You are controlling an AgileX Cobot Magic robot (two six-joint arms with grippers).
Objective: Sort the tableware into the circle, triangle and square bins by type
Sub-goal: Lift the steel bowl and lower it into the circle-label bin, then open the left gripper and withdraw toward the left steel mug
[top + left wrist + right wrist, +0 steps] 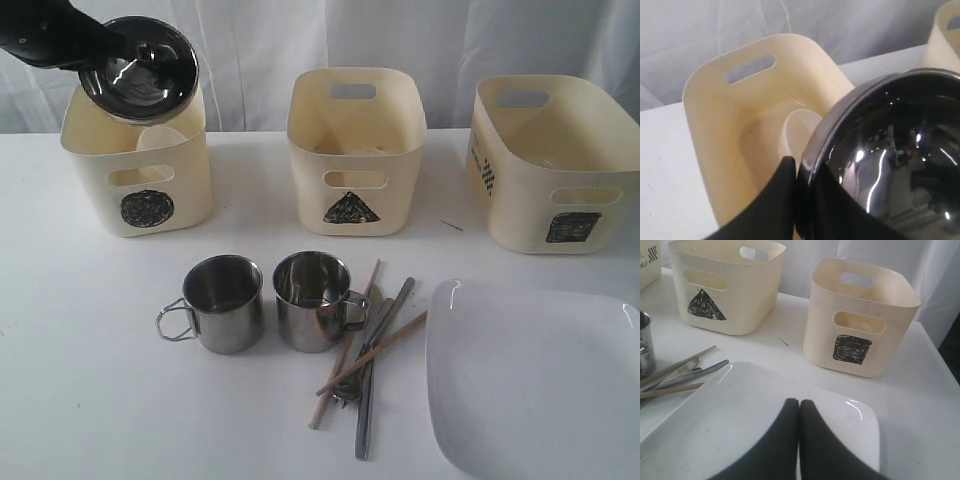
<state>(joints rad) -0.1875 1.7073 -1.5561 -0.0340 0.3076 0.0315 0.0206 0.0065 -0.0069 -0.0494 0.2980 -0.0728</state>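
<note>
The left gripper [801,172] pinches the rim of the single steel bowl [140,68], tilted above the circle bin [100,150] where one small white bowl [795,130] lies, the right gripper [799,402] hangs pressed together over the one white plate [730,410], and the triangle bin [355,150] and square bin [560,170] make three bins, beside two steel mugs [222,300] [312,298] and two wooden chopsticks [322,410].

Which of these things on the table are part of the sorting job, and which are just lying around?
Part of the job: steel bowl, small white bowl, two steel mugs, chopsticks, metal cutlery, white plate, circle bin, triangle bin, square bin.
Just lying about: small dark scrap on the table, white curtain behind.
</note>
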